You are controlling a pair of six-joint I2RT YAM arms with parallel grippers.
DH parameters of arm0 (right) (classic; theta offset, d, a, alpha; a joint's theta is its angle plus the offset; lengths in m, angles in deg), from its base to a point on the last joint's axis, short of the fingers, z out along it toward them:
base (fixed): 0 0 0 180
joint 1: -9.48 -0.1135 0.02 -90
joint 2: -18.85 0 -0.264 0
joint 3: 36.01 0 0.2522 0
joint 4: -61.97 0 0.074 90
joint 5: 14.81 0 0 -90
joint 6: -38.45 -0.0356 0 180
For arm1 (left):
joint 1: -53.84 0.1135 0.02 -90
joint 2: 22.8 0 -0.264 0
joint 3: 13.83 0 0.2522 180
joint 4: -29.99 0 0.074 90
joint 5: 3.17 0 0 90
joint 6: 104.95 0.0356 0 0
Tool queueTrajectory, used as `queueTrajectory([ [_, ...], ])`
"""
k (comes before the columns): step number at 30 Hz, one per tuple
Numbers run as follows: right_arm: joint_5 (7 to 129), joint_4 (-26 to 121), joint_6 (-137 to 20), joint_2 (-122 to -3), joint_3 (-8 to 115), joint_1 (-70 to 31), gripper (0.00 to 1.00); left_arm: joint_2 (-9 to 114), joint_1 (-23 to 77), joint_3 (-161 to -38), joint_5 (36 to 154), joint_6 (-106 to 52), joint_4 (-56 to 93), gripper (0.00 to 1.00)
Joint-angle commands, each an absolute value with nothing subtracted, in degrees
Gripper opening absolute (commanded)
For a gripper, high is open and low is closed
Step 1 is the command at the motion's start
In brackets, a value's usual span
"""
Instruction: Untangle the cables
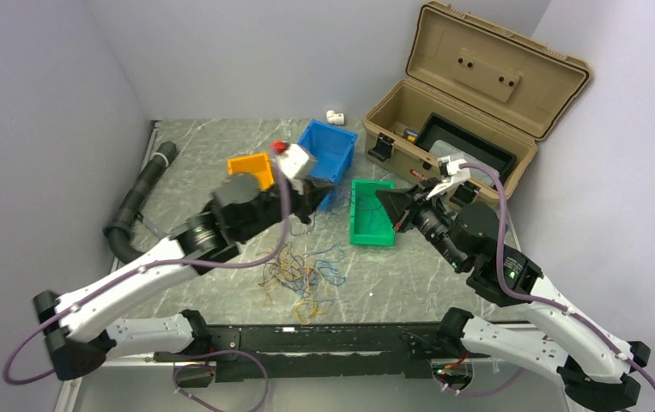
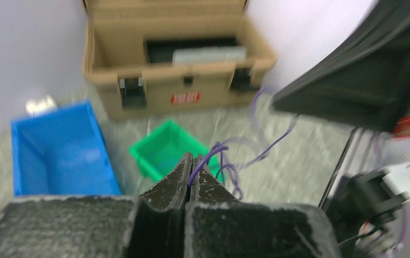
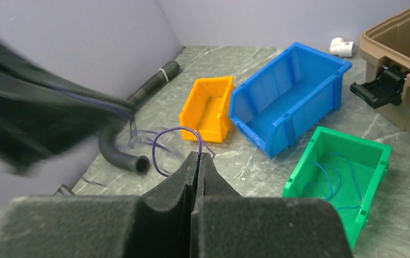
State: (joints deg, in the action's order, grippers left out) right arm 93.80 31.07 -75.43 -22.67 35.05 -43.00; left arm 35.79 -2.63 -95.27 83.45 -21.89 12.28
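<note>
A tangle of thin blue, orange, green and dark cables (image 1: 302, 270) lies on the marble table in front of the arm bases. My left gripper (image 1: 324, 194) is raised above the table, shut on a thin purple cable (image 2: 216, 147) that loops out of its tips (image 2: 193, 159). My right gripper (image 1: 383, 197) faces it from the right, shut on the same kind of purple cable (image 3: 177, 129), which arcs up from its tips (image 3: 198, 155). A thin blue cable (image 3: 331, 176) lies inside the green bin (image 3: 373, 144).
An orange bin (image 1: 251, 166), a blue bin (image 1: 330, 148) and the green bin (image 1: 370, 225) stand mid-table. An open tan toolbox (image 1: 470, 94) is at the back right. A black corrugated hose (image 1: 135, 202) lies along the left wall. A white pipe fitting (image 1: 335, 116) sits at the back.
</note>
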Motion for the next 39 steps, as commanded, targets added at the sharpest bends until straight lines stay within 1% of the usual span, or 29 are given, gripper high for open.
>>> queueTrajectory([
  [1,91.4,35.3,-74.2,-24.4,35.0,-43.1,0.0,39.9,0.1,-92.9,82.1,-24.2,12.4,0.0],
  [5,92.8,39.1,-71.6,-29.0,35.2,-43.2,0.0,43.3,6.6,-92.7,86.7,-28.0,12.8,0.0],
  [7,96.4,40.0,-71.8,-33.1,36.7,-42.4,0.0,45.4,9.3,-92.6,87.6,-29.0,14.6,0.0],
  [8,96.3,40.0,-71.9,-35.7,38.1,-40.8,0.0,46.8,10.3,-93.1,87.5,-29.2,15.2,0.0],
  [12,83.9,44.9,-76.1,-45.5,41.5,-30.9,0.0,53.6,14.7,-97.3,88.5,-29.7,15.0,0.0],
  [14,81.8,49.9,-77.7,-49.3,41.9,-27.3,0.0,57.4,16.6,-99.5,88.5,-29.6,15.7,0.0],
  [17,80.1,52.8,-77.0,-57.1,45.6,-23.7,0.0,64.9,18.2,-103.9,87.0,-27.5,17.3,0.0],
  [19,77.3,53.1,-76.6,-62.9,50.4,-20.7,0.0,70.1,18.8,-108.0,84.0,-26.1,17.0,0.0],
  [22,74.0,53.3,-76.4,-71.3,56.4,-17.8,0.0,77.8,20.3,-114.9,82.3,-24.9,16.3,0.0],
  [27,75.2,52.9,-74.0,-82.1,64.6,-16.8,0.0,88.8,21.7,-126.3,78.1,-22.0,14.2,0.0],
  [28,76.0,52.4,-73.9,-84.0,66.3,-16.5,0.0,90.6,22.1,-128.2,77.8,-22.4,13.4,0.05],
  [30,74.8,51.7,-74.1,-87.2,69.3,-15.8,0.0,92.8,23.0,-131.8,79.0,-23.3,11.2,0.37],
  [31,73.4,51.6,-74.3,-88.4,70.4,-15.4,0.03,93.4,23.4,-133.0,80.0,-23.6,10.3,0.55],
  [32,72.6,51.6,-74.4,-89.4,71.3,-15.1,0.07,93.5,23.5,-133.6,80.1,-24.0,9.5,0.68],
  [34,72.0,50.8,-74.9,-90.9,73.0,-14.5,0.08,92.9,23.6,-134.1,79.4,-23.9,8.1,0.79],
  [37,70.9,50.0,-75.6,-91.9,74.3,-14.1,0.07,90.9,23.8,-135.1,78.9,-24.3,3.3,0.86],
  [38,70.1,49.7,-75.6,-92.1,74.5,-13.9,0.11,90.1,23.8,-135.3,79.1,-24.5,1.8,0.88],
  [39,69.2,49.4,-75.4,-92.0,74.5,-13.9,0.21,89.1,23.9,-135.2,79.3,-25.0,0.2,0.89],
])
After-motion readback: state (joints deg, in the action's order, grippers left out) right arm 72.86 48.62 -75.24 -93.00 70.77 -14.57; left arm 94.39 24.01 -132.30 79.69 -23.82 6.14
